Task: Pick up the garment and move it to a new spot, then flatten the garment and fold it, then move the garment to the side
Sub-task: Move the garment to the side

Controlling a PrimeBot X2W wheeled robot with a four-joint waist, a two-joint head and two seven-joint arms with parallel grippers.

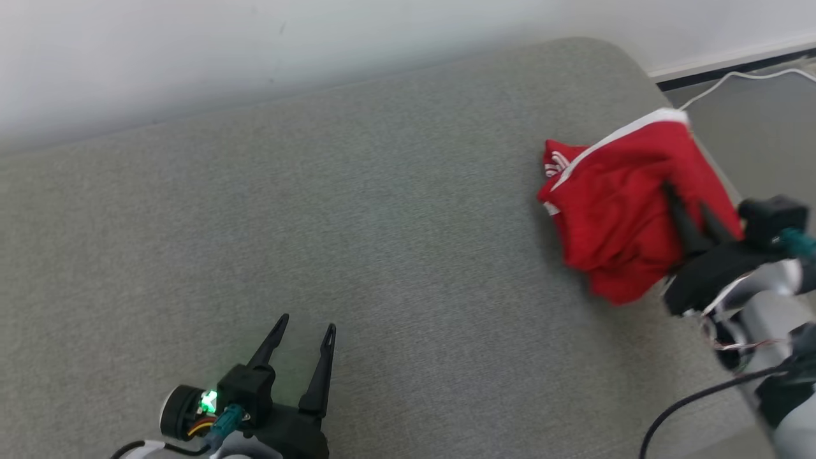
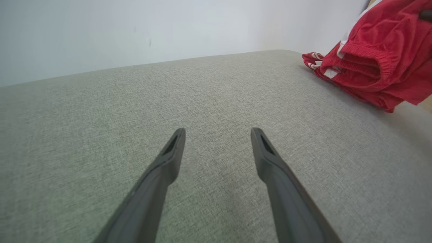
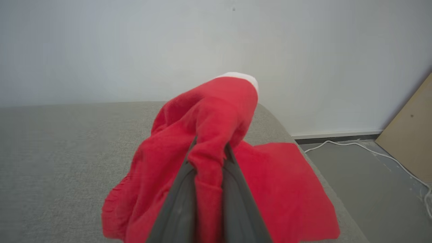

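A pale wall (image 1: 255, 51) backs a long grey fabric cushion (image 1: 319, 223), most of it bare, with floor and a white cable (image 1: 733, 80) past its rounded right end. The red garment (image 1: 612, 210), trimmed in white, sits bunched at that far right end. Its lower folds rest on the cushion while a peak of cloth is drawn up by the right tool (image 1: 685, 210). In the right wrist view the two dark fingers (image 3: 184, 189) are pressed close together with a ridge of red fabric pinched between them. Gripping a fold rather than an edge probably suits a plain lift and carry, since the folding appears to be done. The left tool (image 1: 307, 322) hovers low over the bare middle of the cushion, fingers spread wide and holding nothing. It is well apart from the garment and likely waits there because the flattening and folding are done. The task appears to be in its last step, the move to the side.
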